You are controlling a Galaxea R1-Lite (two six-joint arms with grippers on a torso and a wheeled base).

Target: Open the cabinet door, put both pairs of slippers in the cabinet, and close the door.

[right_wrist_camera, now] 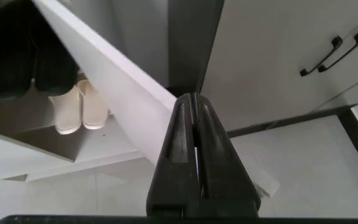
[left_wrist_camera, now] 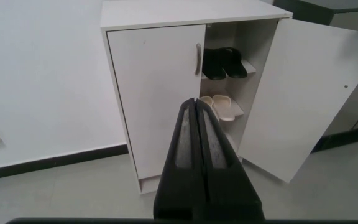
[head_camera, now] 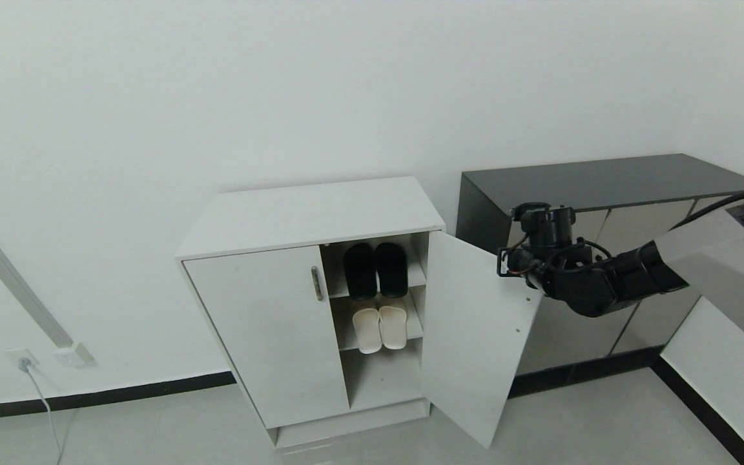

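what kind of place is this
Likely an indoor entryway or hallway: a white shoe cabinet with black slippers and white slippers on its shelves, a dark-topped sideboard beside it, against a plain white wall.

A long, low sideboard with a dark grey top (head_camera: 604,177) stands against the plain white wall (head_camera: 217,97) on the right side of the room. Its front panels are pale and glossy, and two of them carry slim black bar handles (right_wrist_camera: 331,53) set close together. A black skirting strip (head_camera: 120,392) runs along the foot of the wall, above the pale grey floor (head_camera: 604,420). Low on the left, a white wall socket (head_camera: 20,358) has a plug in it, and a thin grey cable (head_camera: 46,407) hangs from it to the floor. Beside the socket, a pale slanted cable duct (head_camera: 10,278) runs up the wall to the left.
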